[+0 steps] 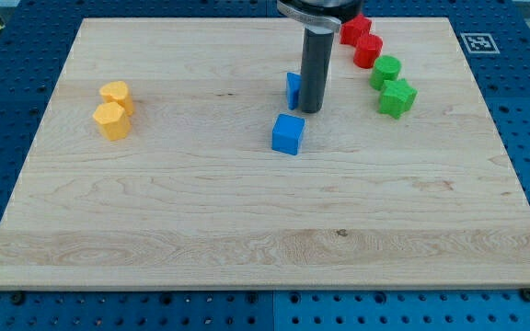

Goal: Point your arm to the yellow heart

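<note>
Two yellow blocks sit close together at the view's left. The upper one looks like the yellow heart. The lower one looks like a yellow hexagon. My tip rests on the board near the upper middle, far to the right of both yellow blocks. It stands just right of a blue block, which the rod partly hides. A blue cube lies just below and left of the tip.
A red star and a red round block sit at the top right. A green round block and a green star lie below them. The wooden board lies on a blue perforated table.
</note>
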